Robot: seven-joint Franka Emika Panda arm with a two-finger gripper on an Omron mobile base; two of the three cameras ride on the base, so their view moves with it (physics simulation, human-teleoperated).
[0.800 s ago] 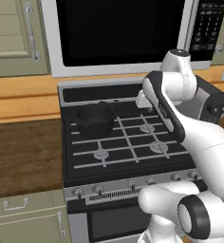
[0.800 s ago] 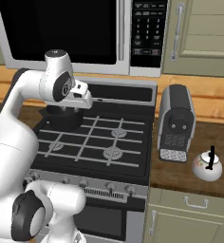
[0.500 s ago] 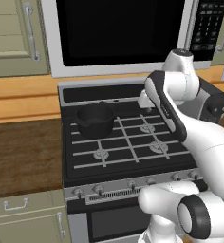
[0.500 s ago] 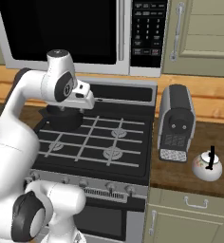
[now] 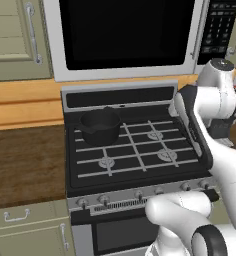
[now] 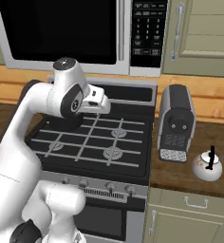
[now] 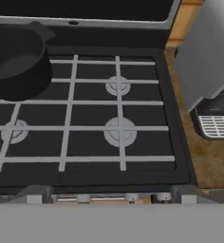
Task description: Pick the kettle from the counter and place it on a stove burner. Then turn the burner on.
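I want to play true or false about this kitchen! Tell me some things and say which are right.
1. The kettle sits on the counter, right of the stove. True.
2. The black pot is on the front right burner. False: it sits on the back left one.
3. The kettle is white with a black handle. True.
4. The kettle is already on a stove burner. False: it rests on the counter, beside the grey coffee machine.
5. The microwave hangs above the stove. True.
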